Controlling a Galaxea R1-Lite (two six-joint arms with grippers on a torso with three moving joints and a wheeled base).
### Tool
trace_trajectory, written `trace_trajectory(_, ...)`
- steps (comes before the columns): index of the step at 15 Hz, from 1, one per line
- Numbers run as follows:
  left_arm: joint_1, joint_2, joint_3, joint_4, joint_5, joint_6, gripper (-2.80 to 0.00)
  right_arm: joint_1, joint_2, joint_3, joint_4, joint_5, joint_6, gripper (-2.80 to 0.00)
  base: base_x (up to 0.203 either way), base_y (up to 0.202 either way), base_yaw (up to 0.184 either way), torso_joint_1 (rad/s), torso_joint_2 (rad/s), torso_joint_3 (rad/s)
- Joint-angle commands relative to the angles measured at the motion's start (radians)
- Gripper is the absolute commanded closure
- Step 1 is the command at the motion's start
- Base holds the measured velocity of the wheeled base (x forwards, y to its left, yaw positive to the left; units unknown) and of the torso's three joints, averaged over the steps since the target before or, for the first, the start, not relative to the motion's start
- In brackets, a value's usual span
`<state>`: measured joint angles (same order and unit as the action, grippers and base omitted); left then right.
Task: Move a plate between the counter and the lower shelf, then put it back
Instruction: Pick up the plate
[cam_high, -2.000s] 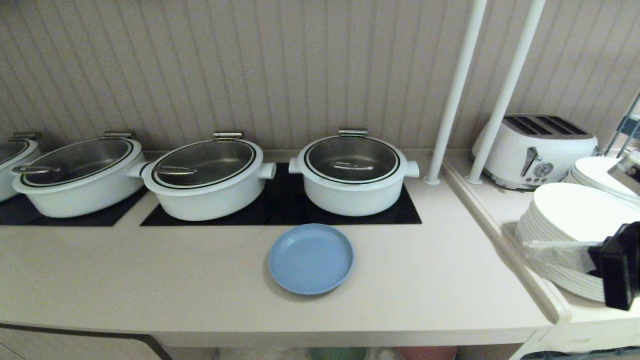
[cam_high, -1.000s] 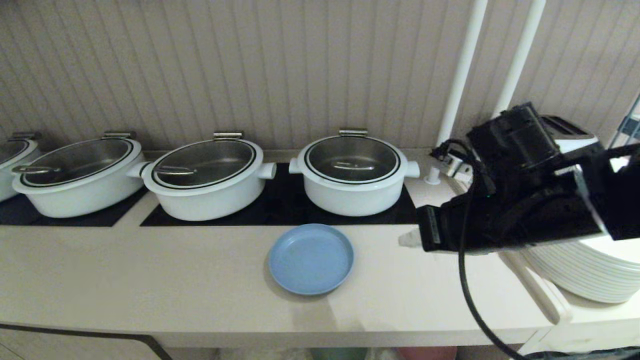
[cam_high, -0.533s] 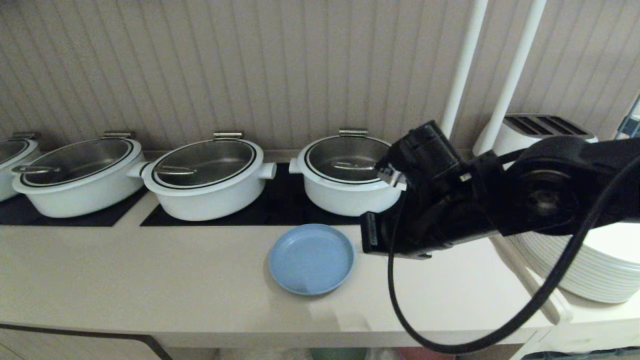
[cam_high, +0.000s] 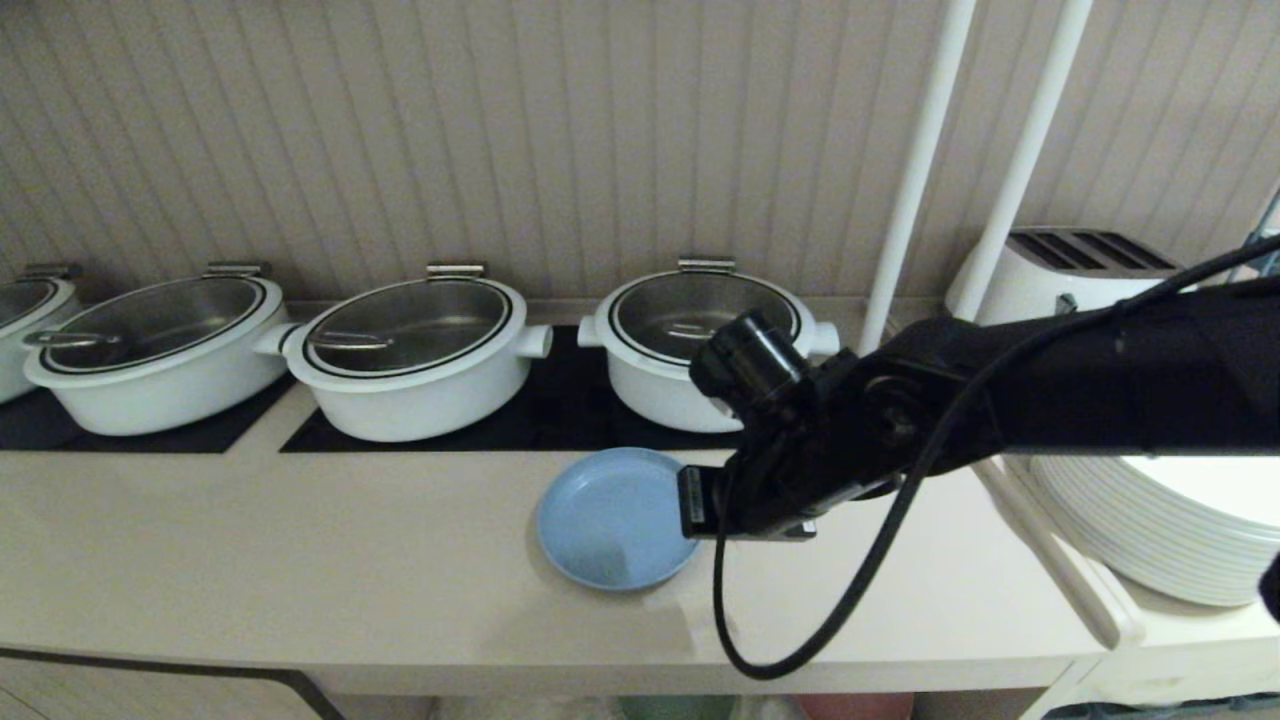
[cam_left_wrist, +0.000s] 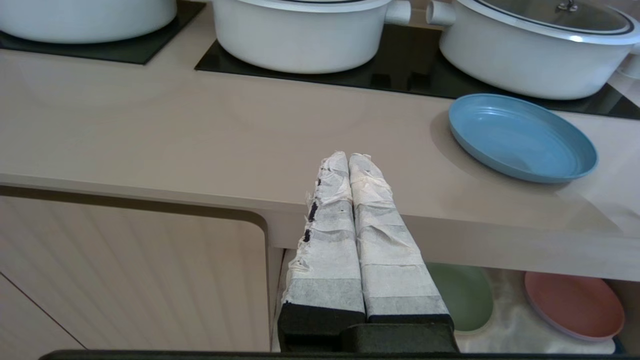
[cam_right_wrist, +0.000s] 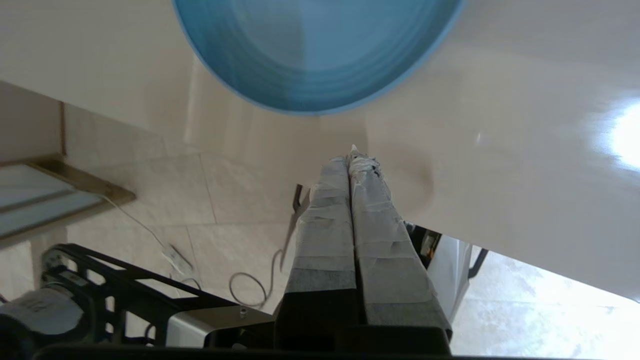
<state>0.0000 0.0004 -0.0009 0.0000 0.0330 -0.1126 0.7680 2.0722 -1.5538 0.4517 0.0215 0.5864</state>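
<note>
Along the far wall, four white pots (cam_high: 410, 360) with glass lids on black cooktop panels (cam_high: 560, 415), the leftmost cut off by the frame. At right, two white poles (cam_high: 915, 170), a white toaster (cam_high: 1060, 265), a stack of large white plates (cam_high: 1170, 535). Below, near: a green plate (cam_left_wrist: 462, 295) and a pink plate (cam_left_wrist: 575, 305) side by side on wrinkled white cloth.

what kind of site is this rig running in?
Probably a buffet or catering serving line. A row of white lidded pots sits on black cooktop panels set into the counter, a tall stack of white plates stands on the side ledge, and a toaster sits behind it.
</note>
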Motion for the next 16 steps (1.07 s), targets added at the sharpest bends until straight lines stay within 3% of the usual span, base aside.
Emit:
trace_trajectory(1,0.0,0.0,0.001,0.0,0.001,-0.001,0.0,0.015,0.049,-0.012,0.001,-0.001,0.003,0.0,0.0,0.0,0.0,0.0,0.0,0.0)
trace_trajectory(6,0.0,0.0,0.001,0.0,0.001,-0.001,0.0,0.016,0.081,-0.062,0.027,-0.002,-0.001,0.0,0.0,0.0,0.0,0.0,0.0,0.0)
trace_trajectory(12,0.0,0.0,0.001,0.0,0.001,-0.001,0.0,0.013,0.079,-0.08,0.088,-0.003,-0.095,0.0,0.0,0.0,0.0,0.0,0.0,0.0)
trace_trajectory(16,0.0,0.0,0.0,0.0,0.001,-0.001,0.0,0.011,0.098,-0.106,0.133,-0.003,-0.101,0.0,0.0,0.0,0.0,0.0,0.0,0.0)
